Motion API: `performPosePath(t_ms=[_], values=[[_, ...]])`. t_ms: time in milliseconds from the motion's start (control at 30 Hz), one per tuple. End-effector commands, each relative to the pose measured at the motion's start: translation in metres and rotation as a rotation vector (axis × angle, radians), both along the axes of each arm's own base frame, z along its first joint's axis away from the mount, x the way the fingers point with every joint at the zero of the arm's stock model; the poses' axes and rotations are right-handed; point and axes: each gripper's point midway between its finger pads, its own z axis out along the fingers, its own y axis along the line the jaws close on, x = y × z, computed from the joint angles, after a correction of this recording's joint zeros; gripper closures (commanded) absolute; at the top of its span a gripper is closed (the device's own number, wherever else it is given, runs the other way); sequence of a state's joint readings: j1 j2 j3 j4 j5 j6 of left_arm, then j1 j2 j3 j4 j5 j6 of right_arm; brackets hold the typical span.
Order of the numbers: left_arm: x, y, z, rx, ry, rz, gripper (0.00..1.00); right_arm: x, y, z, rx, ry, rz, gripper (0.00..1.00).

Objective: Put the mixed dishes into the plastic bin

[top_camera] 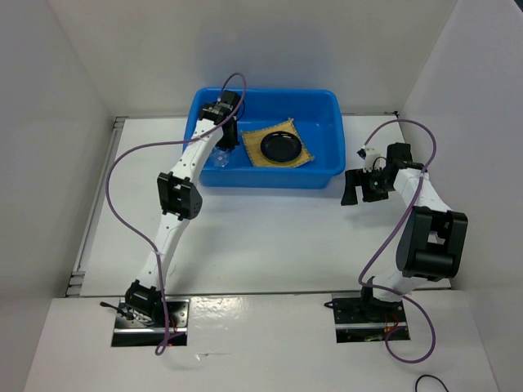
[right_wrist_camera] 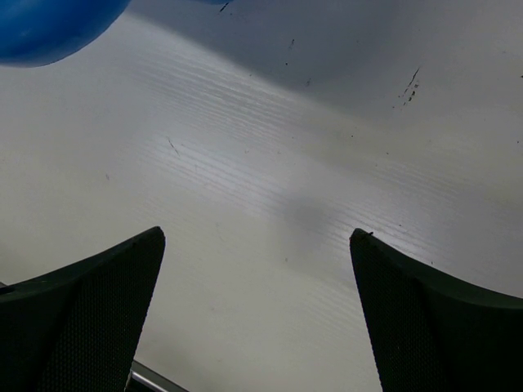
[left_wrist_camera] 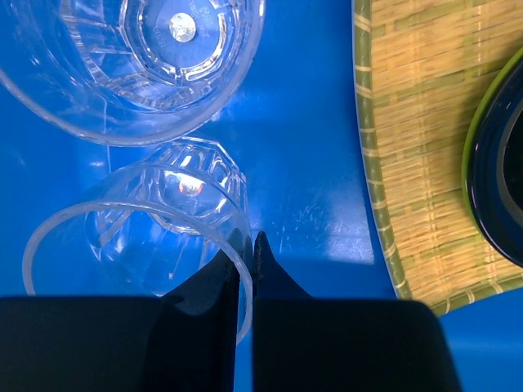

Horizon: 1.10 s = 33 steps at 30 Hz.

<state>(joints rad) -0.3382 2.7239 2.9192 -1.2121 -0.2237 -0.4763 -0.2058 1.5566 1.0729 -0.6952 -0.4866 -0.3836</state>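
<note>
Pinching glass cup (left_wrist_camera: 155, 220) rim, left hand (left_wrist_camera: 248, 247) near-closed

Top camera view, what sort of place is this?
Probably a robot lab test cell: white panels enclose the table, two arms are bolted to its near edge, dishes sit in a blue bin.

Inside the blue bin (top_camera: 325, 131), the left claw (top_camera: 227, 140) hangs at a glass cup (top_camera: 219, 157) beside the mat (top_camera: 288, 127).

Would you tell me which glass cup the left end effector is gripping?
The tilted cup, its rim pinched by the left end effector; the other cup stands free.
</note>
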Motion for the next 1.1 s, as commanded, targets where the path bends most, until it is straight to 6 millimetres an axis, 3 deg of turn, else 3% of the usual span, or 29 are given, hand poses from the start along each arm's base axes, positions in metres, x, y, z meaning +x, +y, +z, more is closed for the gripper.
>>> performPosePath(t_ms=[0,133,200,300,400,433,467,500,533,567,600,633,667,700,733,767,800,833,867,900,967,1067], values=[[0.006,-0.002,0.031,-0.017,-0.072,-0.011,0.93,0.008,-0.002,0.012,-0.002,-0.037,0.004,0.02],[0.004,-0.010,0.060,-0.070,-0.117,-0.046,0.65,0.011,-0.003,0.038,-0.020,-0.121,0.004,0.02],[0.004,-0.005,0.083,-0.061,-0.162,-0.031,0.39,0.012,-0.003,0.052,-0.031,-0.169,0.004,0.02],[-0.003,0.009,0.123,-0.033,-0.233,0.003,0.25,0.012,-0.005,0.075,-0.061,-0.258,-0.002,0.02],[-0.022,0.031,0.195,0.009,-0.383,0.115,0.25,0.010,-0.011,0.099,-0.107,-0.346,-0.032,0.02],[-0.039,0.041,0.242,0.012,-0.474,0.160,0.25,0.010,-0.012,0.104,-0.115,-0.370,-0.045,0.02],[-0.050,0.048,0.247,0.067,-0.471,0.201,0.23,0.006,-0.011,0.115,-0.124,-0.416,-0.046,0.02],[-0.078,0.061,0.291,0.128,-0.573,0.280,0.20,0.007,-0.013,0.124,-0.140,-0.450,-0.053,0.02],[-0.090,0.067,0.303,0.153,-0.602,0.330,0.05,0.003,-0.016,0.125,-0.144,-0.458,-0.063,0.02],[-0.100,0.074,0.309,0.180,-0.615,0.375,0.00,0.003,-0.018,0.144,-0.163,-0.527,-0.080,0.02],[-0.119,0.092,0.306,0.238,-0.591,0.422,0.00,0.001,-0.020,0.146,-0.179,-0.543,-0.091,0.02],[-0.125,0.094,0.300,0.205,-0.592,0.479,0.00,-0.002,-0.024,0.150,-0.187,-0.559,-0.118,0.02],[-0.129,0.097,0.290,0.222,-0.582,0.465,0.00,-0.005,-0.024,0.167,-0.198,-0.624,-0.120,0.02],[-0.157,0.112,0.314,0.183,-0.658,0.463,0.00,-0.008,-0.024,0.166,-0.200,-0.623,-0.134,0.02],[-0.148,0.104,0.247,0.204,-0.623,0.407,0.00,-0.009,-0.026,0.168,-0.213,-0.638,-0.144,0.02],[-0.160,0.107,0.232,0.206,-0.638,0.335,0.00,-0.012,-0.029,0.175,-0.220,-0.659,-0.154,0.02],[-0.182,0.109,0.275,0.010,-0.836,0.312,0.00,-0.011,-0.030,0.172,-0.220,-0.658,-0.169,0.02],[-0.198,0.116,0.220,0.036,-0.779,0.274,0.00,-0.011,-0.030,0.172,-0.220,-0.658,-0.170,0.02],[-0.225,0.126,0.249,-0.036,-0.895,0.276,0.00,-0.011,-0.030,0.172,-0.220,-0.658,-0.170,0.02],[-0.233,0.129,0.261,-0.073,-0.960,0.277,0.00,-0.011,-0.030,0.172,-0.220,-0.658,-0.170,0.02],[-0.249,0.140,0.276,-0.089,-1.019,0.302,0.00,-0.009,-0.031,0.168,-0.217,-0.644,-0.169,0.02],[-0.260,0.151,0.278,-0.072,-1.059,0.326,0.00,-0.006,-0.029,0.162,-0.204,-0.624,-0.159,0.02]])
